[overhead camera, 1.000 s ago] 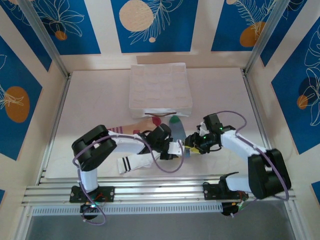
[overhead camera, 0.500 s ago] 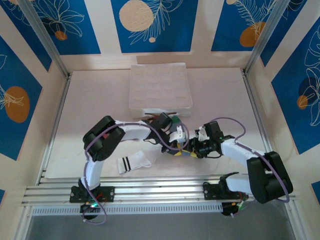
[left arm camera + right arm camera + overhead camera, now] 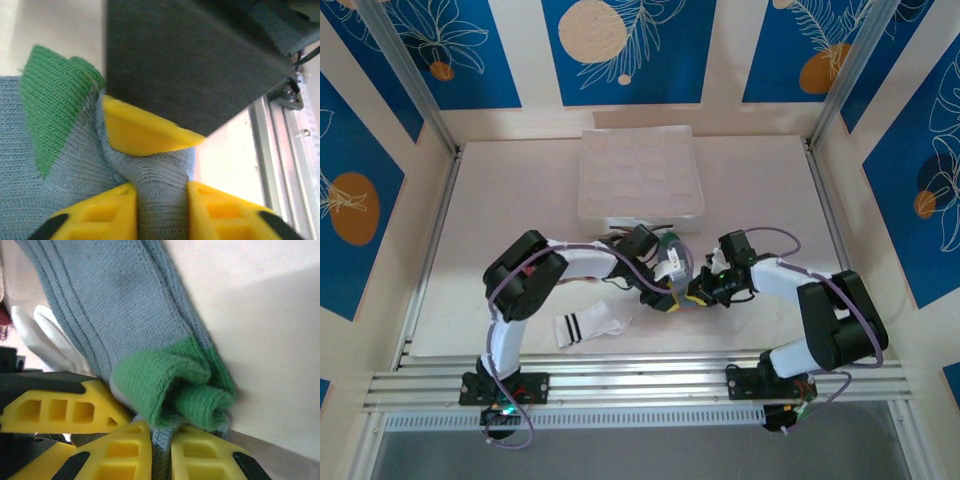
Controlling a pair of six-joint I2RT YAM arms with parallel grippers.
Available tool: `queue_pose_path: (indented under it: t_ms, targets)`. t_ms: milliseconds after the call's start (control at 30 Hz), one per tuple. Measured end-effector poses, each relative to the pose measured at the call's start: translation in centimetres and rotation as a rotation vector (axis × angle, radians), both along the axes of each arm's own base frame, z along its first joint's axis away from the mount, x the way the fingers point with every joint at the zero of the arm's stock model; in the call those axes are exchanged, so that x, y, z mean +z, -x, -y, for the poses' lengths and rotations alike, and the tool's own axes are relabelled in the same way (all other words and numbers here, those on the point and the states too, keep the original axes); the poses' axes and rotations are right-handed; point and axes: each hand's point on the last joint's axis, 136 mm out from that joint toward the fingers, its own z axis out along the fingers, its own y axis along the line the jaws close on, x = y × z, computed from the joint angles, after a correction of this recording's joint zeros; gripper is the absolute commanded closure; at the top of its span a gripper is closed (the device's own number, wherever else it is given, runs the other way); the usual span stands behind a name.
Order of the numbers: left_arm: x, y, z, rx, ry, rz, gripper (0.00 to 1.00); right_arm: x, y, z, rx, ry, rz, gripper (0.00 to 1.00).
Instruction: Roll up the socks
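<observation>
Blue-grey sock [image 3: 115, 305] with green toe [image 3: 170, 385]: on the table [image 3: 520, 200] just in front of the white compartment box [image 3: 642, 213], between the two arms; mostly flat along its length, green heel curled over on itself into a small loose fold. Right gripper [image 3: 160, 442]: clenched on that sock, yellow fingers [image 3: 200, 455] close together with grey knit pinched between them right by the curled heel. Left gripper [image 3: 162, 192]: set against the right one almost nose to nose, fingers [image 3: 95, 215] on either side of a ridge of the same sock and touching it; firmly clamped or slackened, cannot tell. White sock with black cuff stripes [image 3: 588, 325]: well apart from both grippers, near the front edge of the table by the left arm, lying flat and unrolled, seemingly untouched. Other socks: partly hidden behind the left arm, if any; not to be named from here. Box compartments: nothing recognisable as a rolled sock inside, though too small to be sure. Progress, by judgement: early; no finished roll anywhere in sight, first turn of the blue-grey sock barely begun at the cuff end. Left to do, by judgement: rest of that sock's length to be wound up, then the white sock from scratch.
</observation>
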Motion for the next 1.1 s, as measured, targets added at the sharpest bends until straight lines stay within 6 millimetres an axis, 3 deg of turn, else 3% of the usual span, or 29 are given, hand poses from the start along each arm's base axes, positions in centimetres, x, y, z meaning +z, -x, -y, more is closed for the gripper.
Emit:
queue_pose_path:
  t_ms: [233, 400, 600, 800, 933, 967, 1033, 1100]
  targets:
    - [2.2, 0.4, -2.2, -0.013, 0.048, 0.303, 0.55, -0.2, -0.1, -0.3, 0.019, 0.044, -0.017, 0.94]
    - [3.3, 1.5, -2.2, -0.059, 0.104, 0.614, 0.56, -0.2, -0.1, -0.3, 0.020, 0.048, -0.021, 0.94]
    - [2.4, 3.1, -0.5, -0.158, 0.100, 0.837, 0.55, -0.3, -0.2, -0.4, 0.022, 0.051, -0.035, 0.94]
    - [0.1, 1.9, 0.0, -0.158, 0.039, 0.922, 0.55, -0.3, -0.2, -0.5, 0.023, 0.047, -0.040, 0.94]
    - [-0.4, 0.8, 0.6, -0.128, 0.022, 0.969, 0.55, -0.3, -0.2, -0.5, 0.024, 0.047, -0.040, 0.94]
    - [-0.5, 0.6, 0.8, -0.122, 0.017, 0.977, 0.59, -0.3, -0.2, -0.5, 0.024, 0.047, -0.040, 0.93]
    - [-0.7, 0.1, 1.1, -0.114, 0.005, 0.991, 0.76, -0.4, -0.2, -0.5, 0.024, 0.047, -0.039, 0.87]
    - [-0.6, -0.1, 1.3, -0.113, -0.003, 0.989, 0.97, -0.4, -0.2, -0.4, 0.028, 0.049, -0.033, 0.71]
